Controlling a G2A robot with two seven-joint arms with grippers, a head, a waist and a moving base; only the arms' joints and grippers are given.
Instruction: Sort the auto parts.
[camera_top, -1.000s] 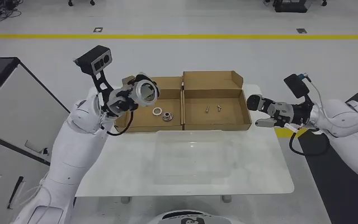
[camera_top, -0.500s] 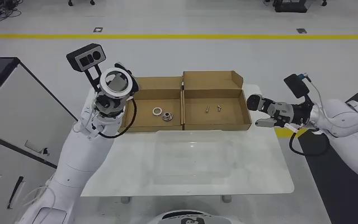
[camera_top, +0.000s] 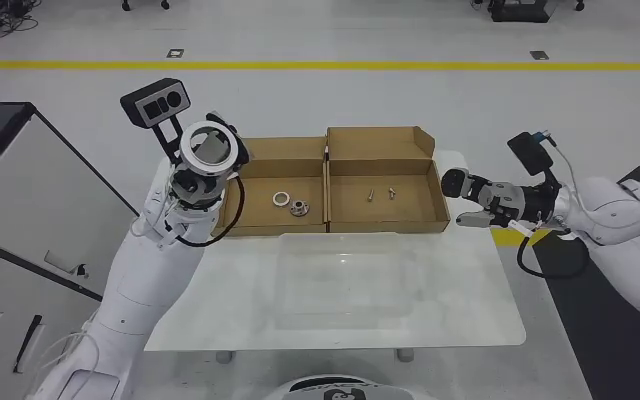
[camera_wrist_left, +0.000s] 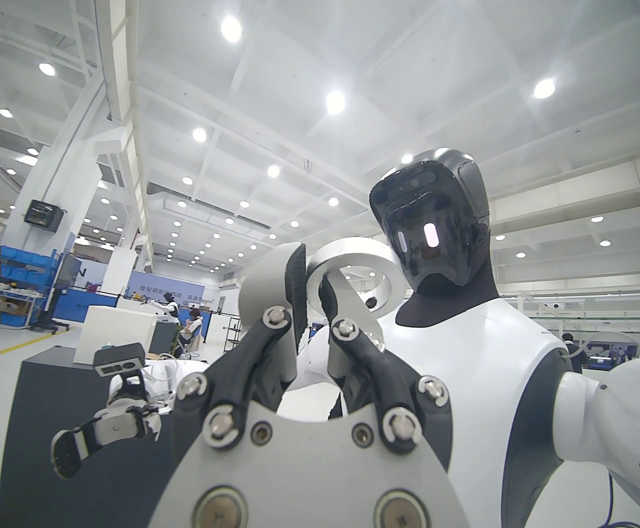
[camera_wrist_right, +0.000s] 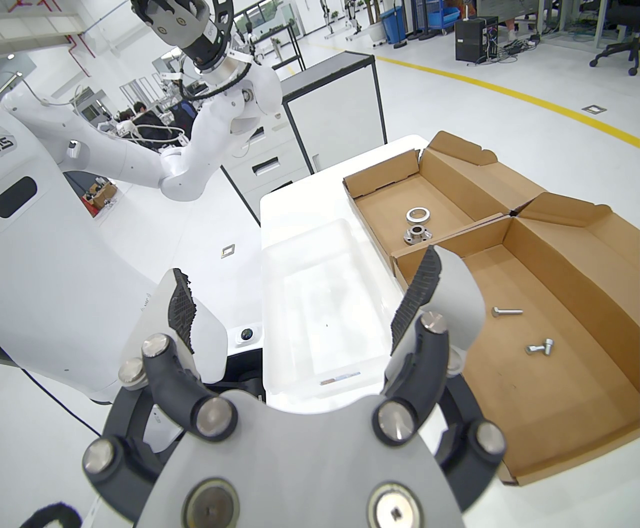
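I've got the white table (camera_top: 470, 290) in front, w/ a clear plastic tub (camera_top: 345, 285) sitting mid-table. Beyond the tub, side by side and touching, are two open brown cardboard boxes, the left box (camera_top: 262, 175) and the right box (camera_top: 410, 200). My R gripper (camera_wrist_right: 305, 270) hangs off the table's right edge, just beside the right box, jaws wide w/ nothing between them. My L gripper (camera_wrist_left: 311, 280) is up in the air by the left box's outer corner. Its jaws are narrow, pinching the wall of a large silver metal ring (camera_wrist_left: 350, 246), one finger inside, one outside. In the left box there's a flanged metal hub (camera_top: 299, 208) and a small flat silver ring (camera_top: 283, 199) just beside it. In the right box, a long silver bolt (camera_wrist_right: 507, 312) and a short silver bolt (camera_wrist_right: 540, 346) lie near each other, not touching.
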